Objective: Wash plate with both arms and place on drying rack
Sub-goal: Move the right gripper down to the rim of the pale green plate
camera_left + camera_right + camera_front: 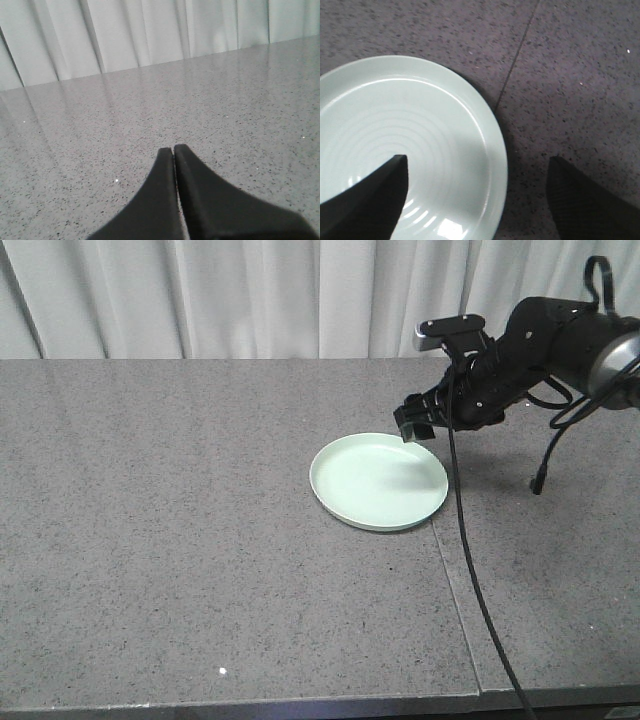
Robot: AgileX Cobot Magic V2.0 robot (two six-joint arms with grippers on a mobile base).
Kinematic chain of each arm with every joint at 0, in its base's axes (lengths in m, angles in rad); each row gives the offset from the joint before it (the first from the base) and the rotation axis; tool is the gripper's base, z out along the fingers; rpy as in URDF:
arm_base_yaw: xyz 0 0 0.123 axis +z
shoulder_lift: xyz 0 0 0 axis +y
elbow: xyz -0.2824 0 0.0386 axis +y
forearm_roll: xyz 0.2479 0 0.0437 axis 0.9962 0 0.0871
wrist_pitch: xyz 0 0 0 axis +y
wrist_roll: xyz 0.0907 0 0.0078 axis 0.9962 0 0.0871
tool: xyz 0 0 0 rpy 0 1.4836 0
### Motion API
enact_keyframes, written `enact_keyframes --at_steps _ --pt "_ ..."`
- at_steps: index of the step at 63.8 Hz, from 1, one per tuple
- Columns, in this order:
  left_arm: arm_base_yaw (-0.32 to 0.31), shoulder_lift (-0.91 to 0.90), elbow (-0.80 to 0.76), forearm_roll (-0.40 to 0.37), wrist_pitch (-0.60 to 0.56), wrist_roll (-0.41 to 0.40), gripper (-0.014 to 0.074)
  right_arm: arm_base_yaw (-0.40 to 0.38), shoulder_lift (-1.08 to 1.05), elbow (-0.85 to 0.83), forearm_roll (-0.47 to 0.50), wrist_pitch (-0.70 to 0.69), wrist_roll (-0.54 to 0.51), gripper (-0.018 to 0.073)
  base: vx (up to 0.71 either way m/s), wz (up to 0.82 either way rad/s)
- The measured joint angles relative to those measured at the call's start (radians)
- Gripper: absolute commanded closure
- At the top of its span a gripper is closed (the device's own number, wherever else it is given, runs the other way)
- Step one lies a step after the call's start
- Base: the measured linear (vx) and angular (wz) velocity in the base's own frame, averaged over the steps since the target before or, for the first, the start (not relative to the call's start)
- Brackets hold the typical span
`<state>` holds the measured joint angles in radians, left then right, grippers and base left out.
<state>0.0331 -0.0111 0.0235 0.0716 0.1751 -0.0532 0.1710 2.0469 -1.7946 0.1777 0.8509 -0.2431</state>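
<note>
exterior front-facing view: grey speckled counter (200,540) fills most of the shot, pale pleated curtain (250,290) hangs behind it. a thin seam (455,590) runs through the counter top from near the plate down to the front edge. black right arm (540,350) reaches in from the right side, bent downward. a black cable (470,570) hangs off it and trails across the counter to the front edge. the plate (378,481), pale mint green, round, lies flat on the counter right of centre, face up, its right edge at the seam. the right gripper (417,422) sits just over the plate's far right rim. right wrist view: jaws spread wide, gripping nothing. one of the fingers (370,200) is over the ringed face of the plate, the other over bare counter, with the plate rim between them. cannot tell if either touches the plate. left wrist view: left gripper (173,149) is low over bare counter, jaws pressed together, only a hairline gap, nothing between them. tiny white speck (221,671) lies on the counter near the front edge.
</note>
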Motion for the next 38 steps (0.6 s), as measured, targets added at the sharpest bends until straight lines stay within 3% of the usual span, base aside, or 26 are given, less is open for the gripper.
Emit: enact_keyframes --at_steps 24,38 --pt "0.000 0.000 0.000 0.000 0.000 0.000 0.0603 0.001 0.135 -0.062 -0.044 0.084 0.056 0.0032 0.00 0.00" --pt "0.000 0.000 0.000 0.000 0.000 0.000 0.0603 0.001 0.142 -0.062 -0.044 0.101 0.060 0.0211 0.00 0.00"
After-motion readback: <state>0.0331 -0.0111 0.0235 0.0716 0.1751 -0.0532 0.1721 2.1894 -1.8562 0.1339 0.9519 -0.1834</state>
